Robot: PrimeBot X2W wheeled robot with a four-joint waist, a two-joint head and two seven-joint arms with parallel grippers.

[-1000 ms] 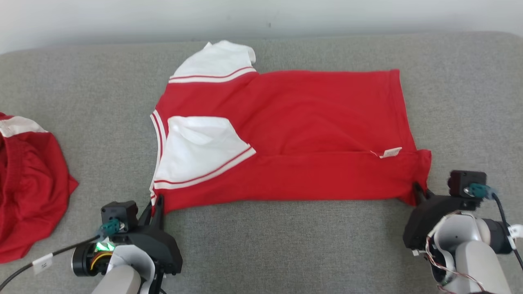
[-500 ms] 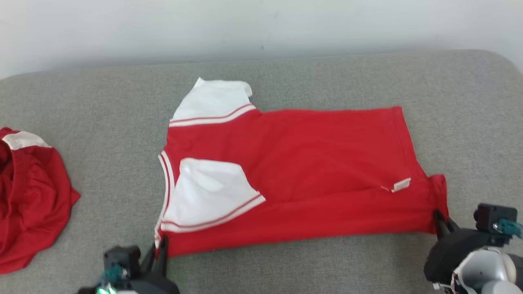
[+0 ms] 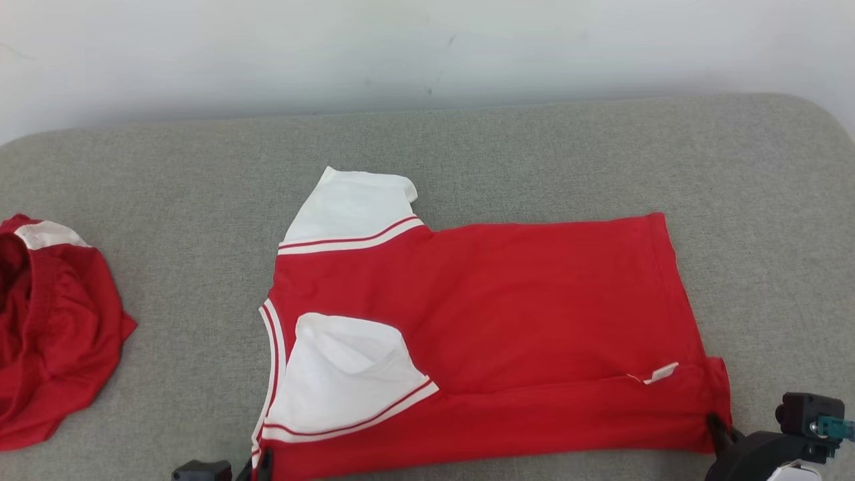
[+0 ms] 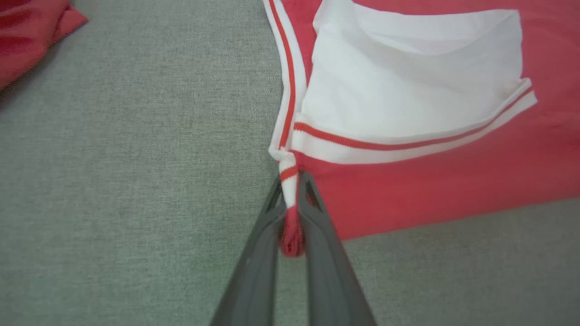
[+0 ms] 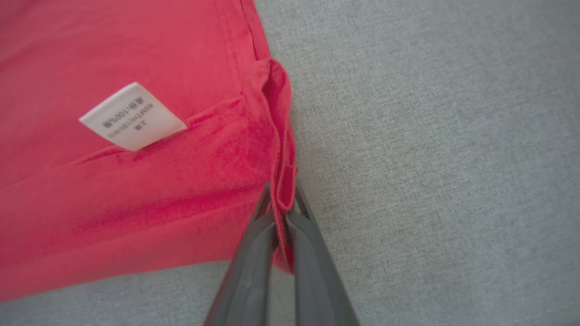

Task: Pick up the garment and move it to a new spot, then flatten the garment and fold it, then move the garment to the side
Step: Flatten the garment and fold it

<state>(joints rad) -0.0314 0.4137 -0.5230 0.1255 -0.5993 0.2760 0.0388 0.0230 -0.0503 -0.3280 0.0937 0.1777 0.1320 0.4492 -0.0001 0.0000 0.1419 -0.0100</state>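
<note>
Shirt (image 3: 521, 314): red and white, flat in the middle of the couch (image 3: 167, 187), long axis running left to right, collar end leftward.
Left tool (image 4: 292, 185): clenched on the near collar-side corner.
Right tool (image 5: 282, 199): clenched on the near hem corner.
Relation: the whole shirt lies beyond both tools, near edge spanning between them; a fold would likely come toward the robot.

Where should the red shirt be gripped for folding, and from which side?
Probably at its far edge, reaching over from the robot's side: the shirt lies flat, that edge free with grey surface beyond it; the left gripper is shut on the near striped-trim corner, the right gripper on the hem corner.
</note>
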